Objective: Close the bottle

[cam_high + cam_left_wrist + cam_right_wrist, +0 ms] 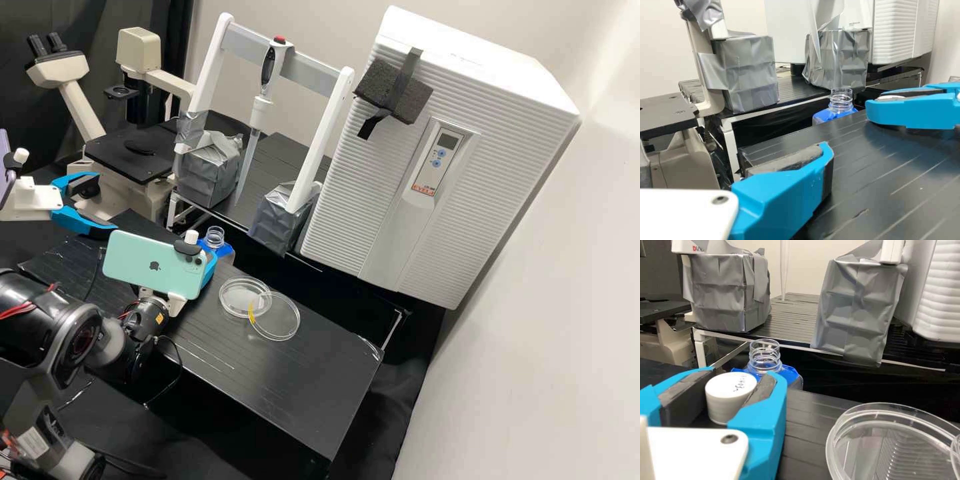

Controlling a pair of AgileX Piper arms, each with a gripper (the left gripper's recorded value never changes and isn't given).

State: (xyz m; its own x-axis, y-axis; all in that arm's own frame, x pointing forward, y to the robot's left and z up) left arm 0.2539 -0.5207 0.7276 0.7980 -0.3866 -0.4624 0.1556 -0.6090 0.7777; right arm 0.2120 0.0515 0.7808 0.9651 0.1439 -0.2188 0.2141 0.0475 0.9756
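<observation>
A clear open-necked bottle (215, 239) with blue liquid stands on the black bench by the rear shelf's edge, also seen as the bottle (840, 102) and the bottle (764, 356). My right gripper (197, 245) is shut on a white cap (192, 236), just left of the bottle's neck and about level with it. In the right wrist view the cap (730, 396) sits between that gripper's (736, 386) dark pads, a little short of the bottle. My left gripper (75, 200) hovers at the far left, open and holding nothing, and its own gripper (846, 131) points toward the bottle from a distance.
Two clear petri dishes (260, 307) lie on the bench right of the bottle; one dish (895, 440) is close to the right gripper. Behind stand a pipette rack (267, 80) with taped grey weights (208, 167), a white ribbed machine (433, 153) and a microscope (100, 113).
</observation>
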